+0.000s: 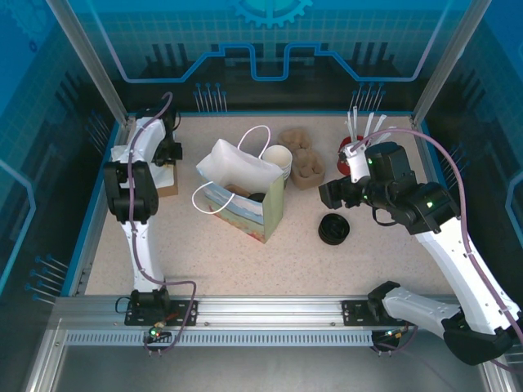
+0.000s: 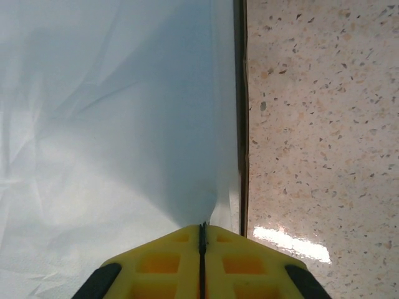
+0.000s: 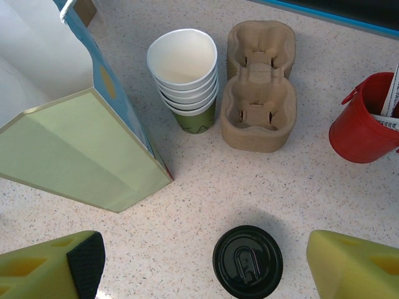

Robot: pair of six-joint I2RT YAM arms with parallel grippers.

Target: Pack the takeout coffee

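The left end effector (image 2: 201,233) has its two yellow fingers pressed together on a fold of white sheet (image 2: 112,124), which spreads ahead of it and to its left. The pinch sits close to the sheet's right edge, probably so that one layer lifts free of what lies under it. Just to the right of the fingers runs the brown rim of a cardboard box (image 2: 243,124), with bare bench (image 2: 324,124) beyond. Given the task, this is likely a napkin meant to go with the drink.

The right end effector (image 3: 202,265) hangs with its fingers spread wide and nothing gripped. Below and between them sits a stack of black lids (image 3: 247,261). In the top view that item looks black all down its side, so it reads as loose lids rather than a cup. Ahead of this end effector stand the stack of lidless cups (image 3: 184,75) and the pulp carriers (image 3: 259,81). The red bucket (image 3: 358,124) is ahead to its right. The paper bag (image 3: 81,156) is ahead to its left, upright with its mouth open so things can be lowered in.

The takeout coffee (image 1: 257,197) appears to be inside that bag. The top view shows a dark round top in the mouth, beside something brown, but it is too small to be sure. If so, the cup is already packed and only extras remain.
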